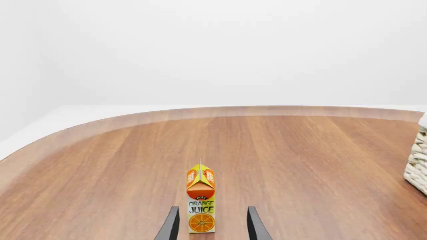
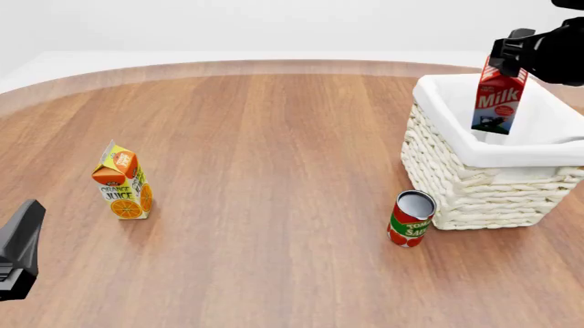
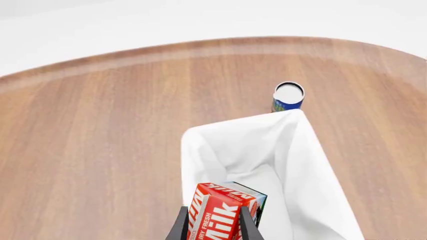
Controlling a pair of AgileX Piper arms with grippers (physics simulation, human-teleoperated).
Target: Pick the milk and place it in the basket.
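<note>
Hanging at upper right of the front view, milk [image 2: 498, 100] clamped in right pincer [image 2: 508, 60] over basket [image 2: 474, 195], left pincer [image 1: 212, 225] spread apart, holding nothing.

red-and-blue milk [image 2: 499, 101], cream woven basket [image 2: 483, 191], orange-yellow juice carton [image 2: 122, 182]
</note>
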